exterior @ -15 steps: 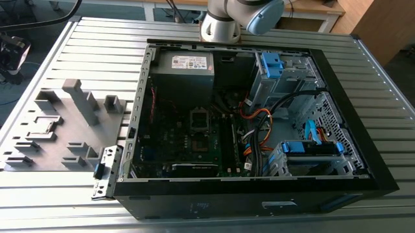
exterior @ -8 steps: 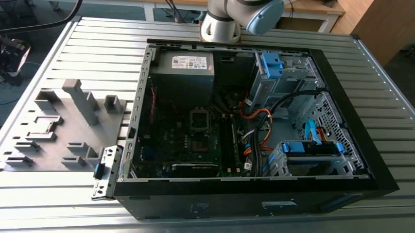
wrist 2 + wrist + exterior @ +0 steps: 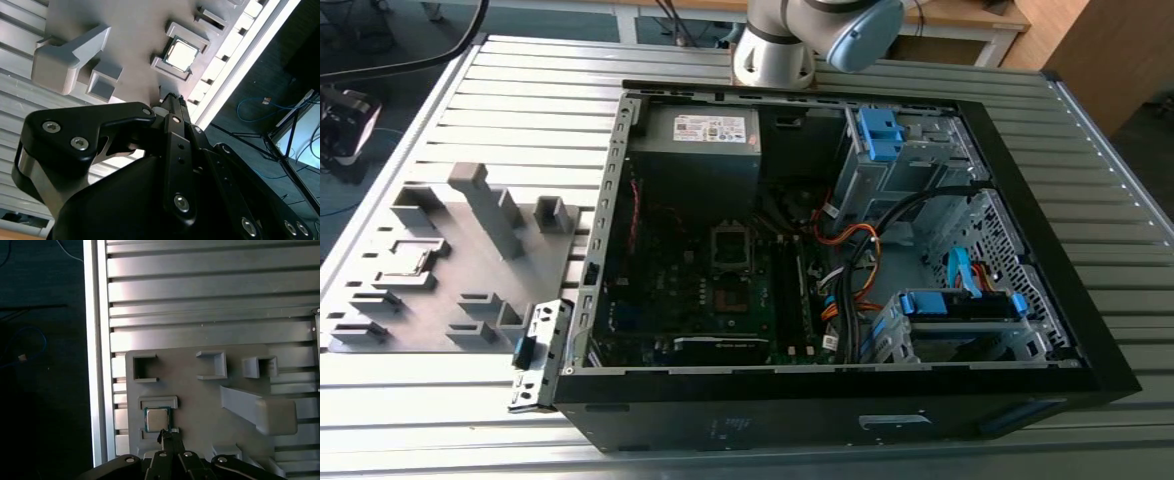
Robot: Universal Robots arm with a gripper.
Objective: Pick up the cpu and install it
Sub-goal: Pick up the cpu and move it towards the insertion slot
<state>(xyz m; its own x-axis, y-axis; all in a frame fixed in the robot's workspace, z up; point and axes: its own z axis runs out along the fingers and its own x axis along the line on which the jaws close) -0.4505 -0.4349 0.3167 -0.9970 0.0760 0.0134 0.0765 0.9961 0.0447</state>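
Note:
The cpu (image 3: 411,262), a small square chip with a silver-grey top, lies flat in a shallow pocket of the grey fixture tray (image 3: 487,270), towards the exterior view's left. Both wrist views show it from well above: the cpu (image 3: 156,419) and the cpu (image 3: 181,54) each sit just beyond the tip of my gripper. My gripper (image 3: 165,436) hangs high over the tray, clear of the chip. In the second wrist view the black fingers of the gripper (image 3: 170,100) meet at one point, shut with nothing between them.
An open computer case (image 3: 1041,300) lies on the slatted metal table (image 3: 520,80), with the green motherboard and its socket (image 3: 731,243) inside, plus cables and blue drive bays. The arm's base (image 3: 781,45) stands behind the case. The tray carries several raised grey blocks (image 3: 487,205).

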